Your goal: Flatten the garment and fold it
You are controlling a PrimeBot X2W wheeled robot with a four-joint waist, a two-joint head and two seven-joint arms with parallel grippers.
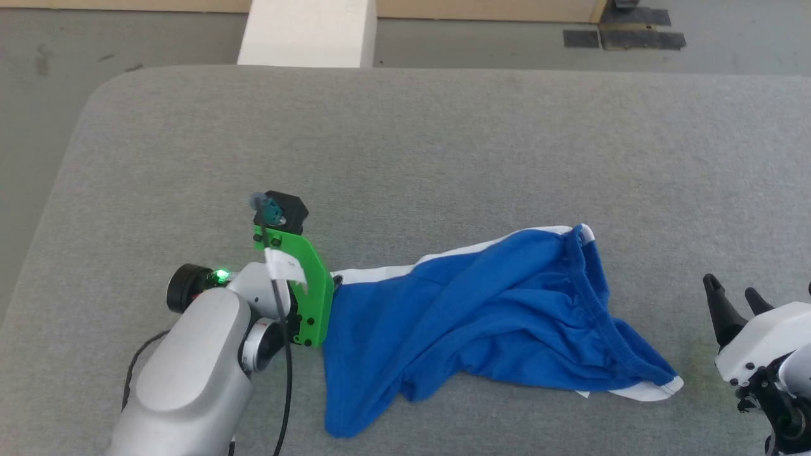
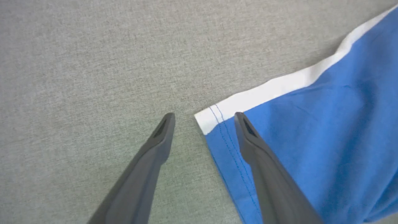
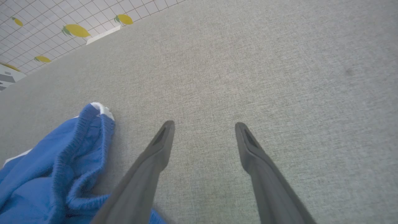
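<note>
The bright blue shorts [image 1: 481, 304] lie crumpled across the grey surface, with a white side stripe along the far edge and the gathered waistband [image 1: 595, 297] at the right. No lettering shows. My left gripper [image 2: 203, 116] is open and points down at the left leg hem. Its fingers straddle the white hem corner [image 2: 214, 116], one over bare surface and the other over blue cloth. My right gripper [image 1: 730, 286] stands open to the right of the waistband, apart from the cloth, with nothing between its fingers [image 3: 161, 137]. The waistband end [image 3: 93, 124] lies left of them.
The grey padded table [image 1: 405, 145] has rounded far corners; its far half is bare. Beyond the far edge is floor with a white block [image 1: 307, 31] and dark tape patches [image 1: 624, 38]. A green bracket [image 1: 304, 285] on my left wrist hides that gripper's fingers in the head view.
</note>
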